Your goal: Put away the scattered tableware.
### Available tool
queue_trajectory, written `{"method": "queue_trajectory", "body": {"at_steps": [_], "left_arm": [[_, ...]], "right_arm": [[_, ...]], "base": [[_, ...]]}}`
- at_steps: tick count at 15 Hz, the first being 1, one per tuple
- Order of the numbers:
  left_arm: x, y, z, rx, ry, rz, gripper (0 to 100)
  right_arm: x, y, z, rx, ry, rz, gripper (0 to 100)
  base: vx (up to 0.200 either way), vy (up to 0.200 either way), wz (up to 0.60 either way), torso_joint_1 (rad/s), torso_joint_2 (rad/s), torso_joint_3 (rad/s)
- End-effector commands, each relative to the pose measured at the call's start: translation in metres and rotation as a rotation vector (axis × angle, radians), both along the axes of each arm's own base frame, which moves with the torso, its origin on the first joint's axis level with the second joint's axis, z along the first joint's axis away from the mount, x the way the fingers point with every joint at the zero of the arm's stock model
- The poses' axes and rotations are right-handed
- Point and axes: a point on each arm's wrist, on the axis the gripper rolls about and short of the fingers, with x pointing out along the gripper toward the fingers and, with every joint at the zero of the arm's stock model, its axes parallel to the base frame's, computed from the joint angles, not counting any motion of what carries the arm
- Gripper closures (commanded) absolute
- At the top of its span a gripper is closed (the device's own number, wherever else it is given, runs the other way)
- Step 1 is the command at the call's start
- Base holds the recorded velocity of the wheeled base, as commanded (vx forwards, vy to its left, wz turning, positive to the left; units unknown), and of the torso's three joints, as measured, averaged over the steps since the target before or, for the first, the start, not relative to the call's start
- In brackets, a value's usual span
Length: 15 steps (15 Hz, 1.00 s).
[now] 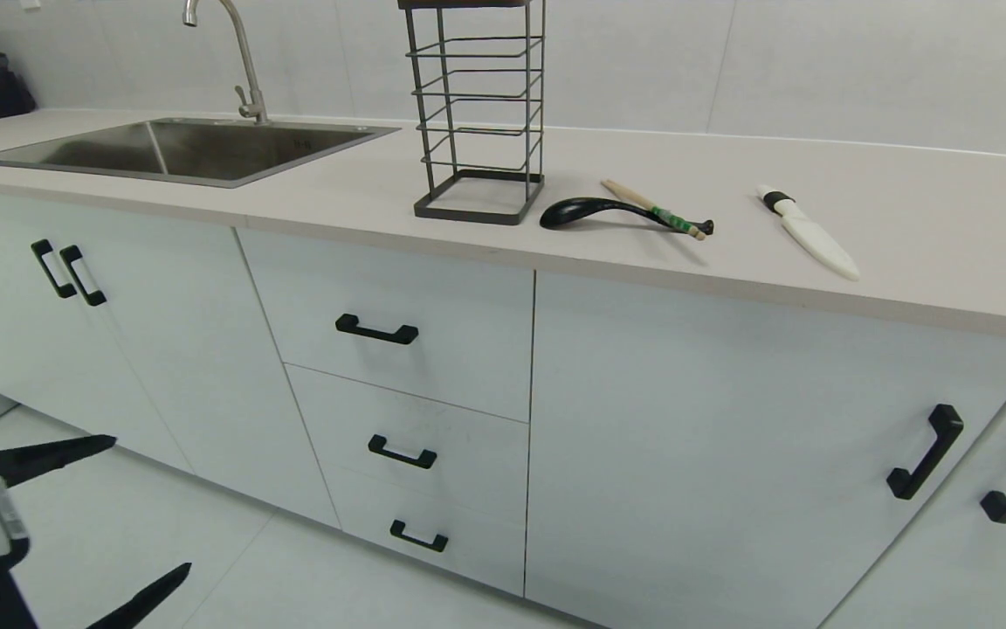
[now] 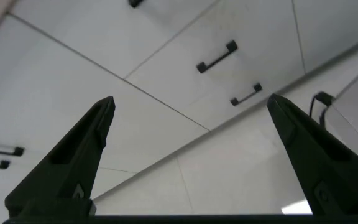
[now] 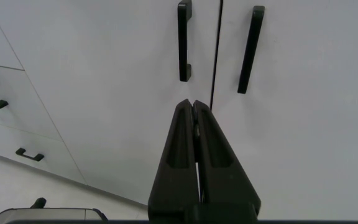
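Left gripper (image 1: pixel 151 505) low, fingers spread; right gripper (image 3: pixel 193 104) fingers seemingly touching.

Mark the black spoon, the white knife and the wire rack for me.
black spoon (image 1: pixel 568 214), head view, on its bowl.
white knife (image 1: pixel 813 242), head view, on the middle of its blade.
wire rack (image 1: pixel 468 216), head view, on the front bar of its base.

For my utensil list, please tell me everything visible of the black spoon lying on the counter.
The glossy black curved spoon, seemingly plastic, lies on the pale countertop, beside the dark wire rack without touching it. Its bowl points toward the rack; its arched handle runs to the robot's right. The wooden chopsticks with green bands cross its handle end.
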Motion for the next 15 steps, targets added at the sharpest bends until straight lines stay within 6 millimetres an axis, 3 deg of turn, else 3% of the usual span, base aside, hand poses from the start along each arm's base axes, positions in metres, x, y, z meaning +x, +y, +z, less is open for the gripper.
{"method": "queue_trajectory", "body": {"at_steps": [1,2,4,7,10,15], "left_arm": [[0.034,-0.012,-0.013,0.083,0.127,-0.028,0],[0.040,-0.014,-0.013,0.091,0.132,-0.024,0],[0.077,-0.028,-0.018,0.114,0.155,-0.046,0],[0.101,-0.041,-0.034,0.211,0.141,-0.085,0],[0.117,-0.060,-0.046,0.285,0.098,-0.191,0],[0.136,-0.057,-0.073,0.458,0.129,-0.271,0]], "right_arm": [[0.000,0.000,0.000,0.000,0.001,0.000,100],[0.000,0.000,0.000,0.000,0.001,0.000,100],[0.000,0.000,0.000,0.000,0.001,0.000,100],[0.000,0.000,0.000,0.000,0.001,0.000,100],[0.000,0.000,0.000,0.000,0.001,0.000,100],[0.000,0.000,0.000,0.000,0.001,0.000,100]], "base": [[0.000,0.000,0.00,0.000,0.00,0.000],[0.000,0.000,0.00,0.000,0.00,0.000],[0.000,0.000,0.00,0.000,0.00,0.000],[0.000,0.000,0.00,0.000,0.00,0.000],[0.000,0.000,0.00,0.000,0.00,0.000],[0.000,0.000,0.00,0.000,0.00,0.000]]}}
